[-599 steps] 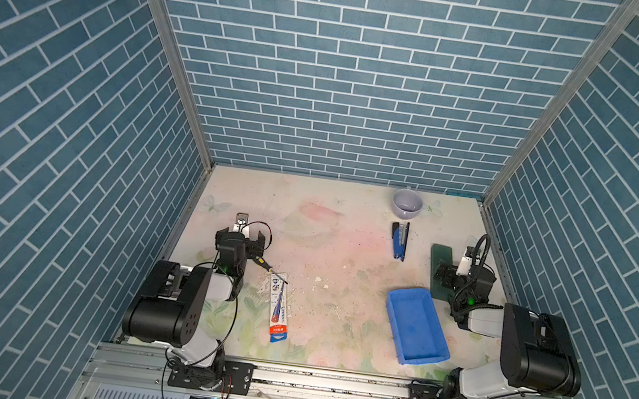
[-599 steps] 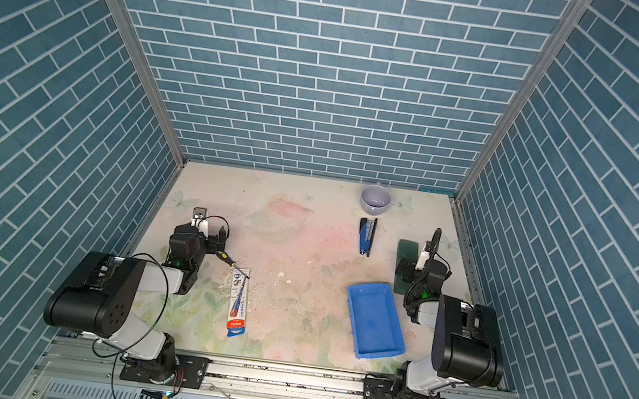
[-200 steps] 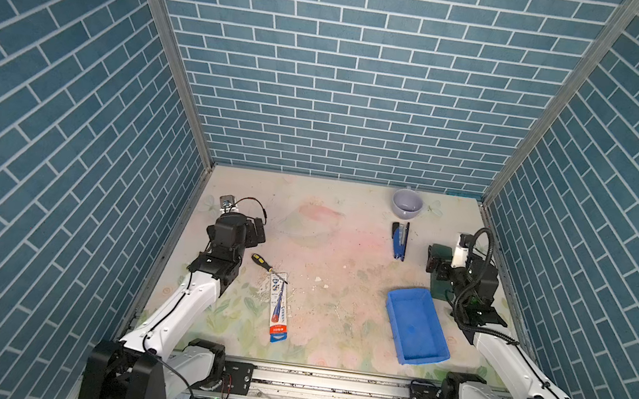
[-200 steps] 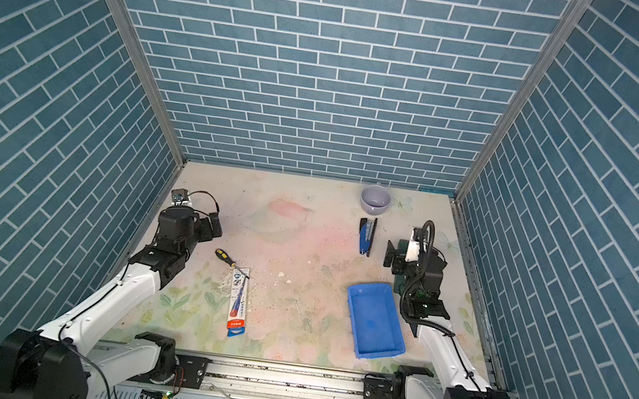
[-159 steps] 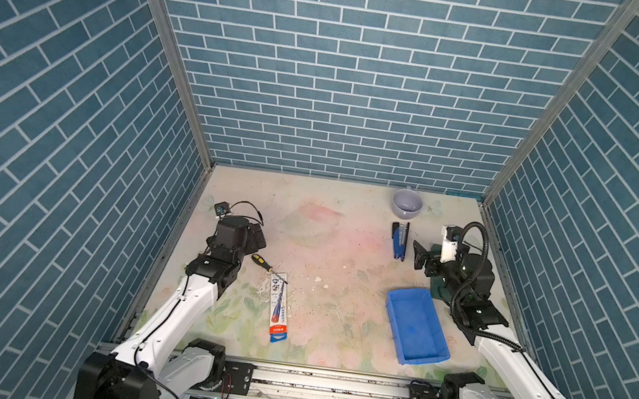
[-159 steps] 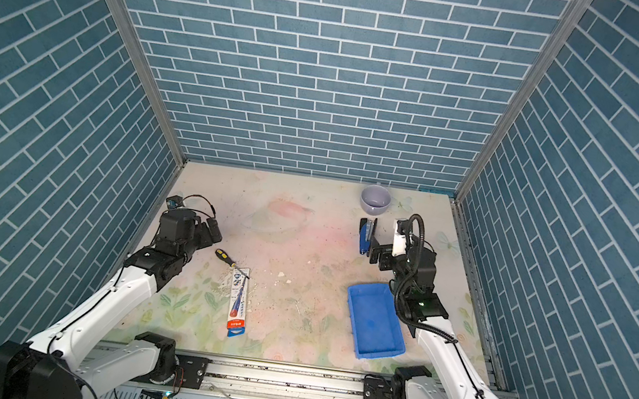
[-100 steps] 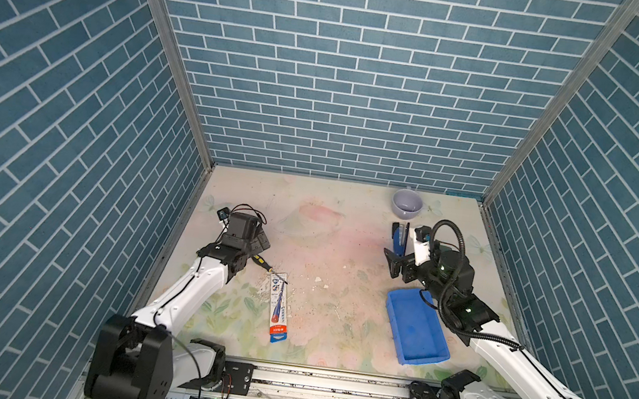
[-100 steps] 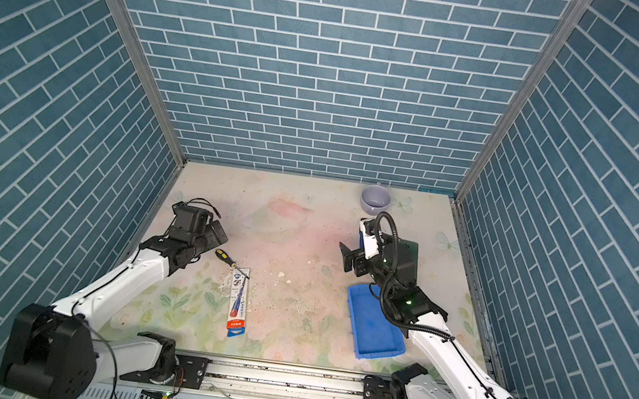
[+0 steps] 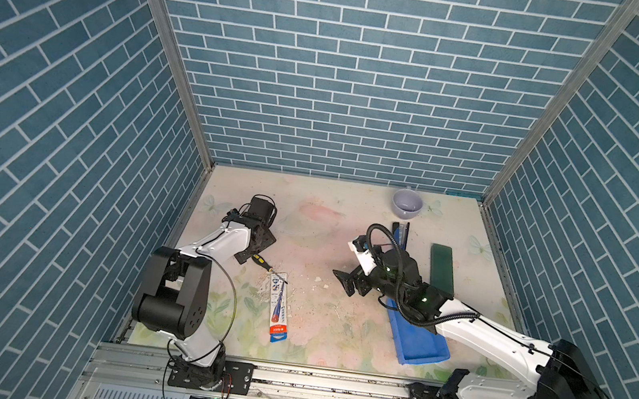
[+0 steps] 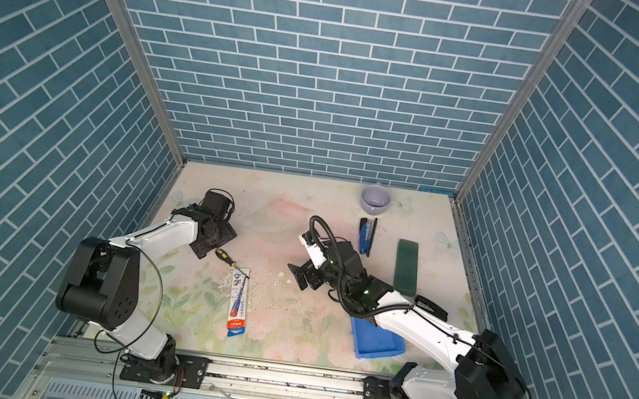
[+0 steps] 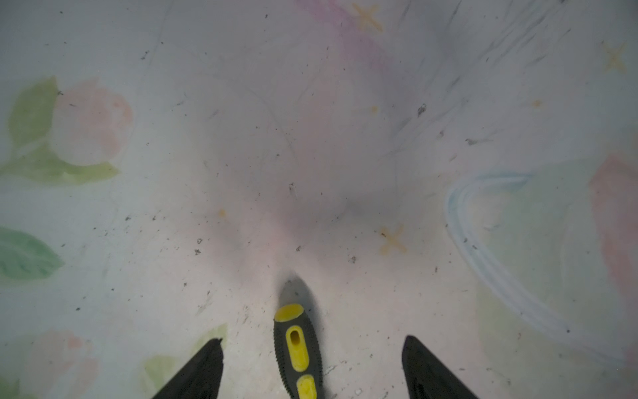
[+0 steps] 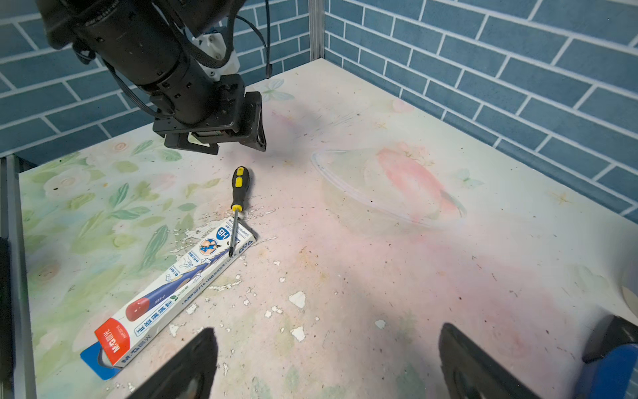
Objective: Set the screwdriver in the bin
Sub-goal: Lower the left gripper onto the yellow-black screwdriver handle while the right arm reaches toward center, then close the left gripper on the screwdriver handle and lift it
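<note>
Reaching for the slim black-and-yellow-handled screwdriver (image 11: 298, 349) lying on the table (image 11: 310, 138), the left fingers (image 11: 203, 369) straddle its handle, open, gripping nothing; right fingers (image 12: 193, 362) gape empty. Next, probably: close squarely, lift, carry to the shallow blue plastic bin (image 9: 420, 344), lower right of a top view

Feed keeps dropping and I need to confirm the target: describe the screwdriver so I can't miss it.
On the left half of the floral table, look beside the left gripper, whose jaws stand open. The screwdriver lies there, its tip over a long white-blue packet; it alone has a black-and-yellow handle and thin metal shaft.
</note>
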You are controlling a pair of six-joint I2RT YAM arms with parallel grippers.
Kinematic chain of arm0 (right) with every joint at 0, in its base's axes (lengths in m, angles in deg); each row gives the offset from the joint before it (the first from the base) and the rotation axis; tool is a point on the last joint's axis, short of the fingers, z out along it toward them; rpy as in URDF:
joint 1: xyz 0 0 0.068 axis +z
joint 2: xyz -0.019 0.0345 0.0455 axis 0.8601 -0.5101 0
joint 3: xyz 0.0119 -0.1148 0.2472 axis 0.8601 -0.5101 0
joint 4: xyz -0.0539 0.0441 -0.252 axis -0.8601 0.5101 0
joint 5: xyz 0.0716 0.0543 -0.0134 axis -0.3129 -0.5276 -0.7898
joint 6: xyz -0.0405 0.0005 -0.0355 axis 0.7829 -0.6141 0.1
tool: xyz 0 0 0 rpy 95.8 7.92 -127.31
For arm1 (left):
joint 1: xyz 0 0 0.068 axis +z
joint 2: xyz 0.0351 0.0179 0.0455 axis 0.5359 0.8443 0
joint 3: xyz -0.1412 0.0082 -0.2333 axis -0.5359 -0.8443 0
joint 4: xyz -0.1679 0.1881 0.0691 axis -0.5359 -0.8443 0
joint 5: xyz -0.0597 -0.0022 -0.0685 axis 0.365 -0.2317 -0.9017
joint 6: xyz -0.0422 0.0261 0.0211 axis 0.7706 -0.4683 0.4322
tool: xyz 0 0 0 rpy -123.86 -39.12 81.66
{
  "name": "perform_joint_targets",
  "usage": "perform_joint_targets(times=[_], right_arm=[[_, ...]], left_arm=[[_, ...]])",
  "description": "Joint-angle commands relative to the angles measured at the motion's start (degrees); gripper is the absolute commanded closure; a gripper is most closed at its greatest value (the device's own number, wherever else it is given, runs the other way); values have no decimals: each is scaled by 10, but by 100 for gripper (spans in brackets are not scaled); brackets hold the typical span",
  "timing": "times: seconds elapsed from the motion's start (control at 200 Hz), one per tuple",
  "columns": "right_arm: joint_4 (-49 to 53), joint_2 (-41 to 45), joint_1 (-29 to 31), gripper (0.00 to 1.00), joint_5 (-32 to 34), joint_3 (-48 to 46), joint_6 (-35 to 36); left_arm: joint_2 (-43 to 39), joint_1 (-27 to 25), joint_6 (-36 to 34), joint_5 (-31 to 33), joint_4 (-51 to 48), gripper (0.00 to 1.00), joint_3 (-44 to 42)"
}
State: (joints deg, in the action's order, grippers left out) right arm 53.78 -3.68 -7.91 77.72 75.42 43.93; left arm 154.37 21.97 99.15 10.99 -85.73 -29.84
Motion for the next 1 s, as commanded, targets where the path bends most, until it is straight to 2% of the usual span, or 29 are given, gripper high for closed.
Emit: perform_joint_targets(times=[0.0,0.415,0.495,0.695,0.996], right_arm=[[-23,-8,5,1,-3,25,-3],[0,-15,6,1,6,37,6],[1,-17,6,1,6,37,7],[3,-29,7,1,-8,45,9],[0,-21,8,1,7,41,6]], left_arm=[[11,-3,27,-3,-44,23,4],[62,-5,40,-46,-9,46,-7],[64,-4,45,-50,-1,54,-12],[68,-4,48,-48,6,69,-18],[55,-5,59,-42,15,84,-31]])
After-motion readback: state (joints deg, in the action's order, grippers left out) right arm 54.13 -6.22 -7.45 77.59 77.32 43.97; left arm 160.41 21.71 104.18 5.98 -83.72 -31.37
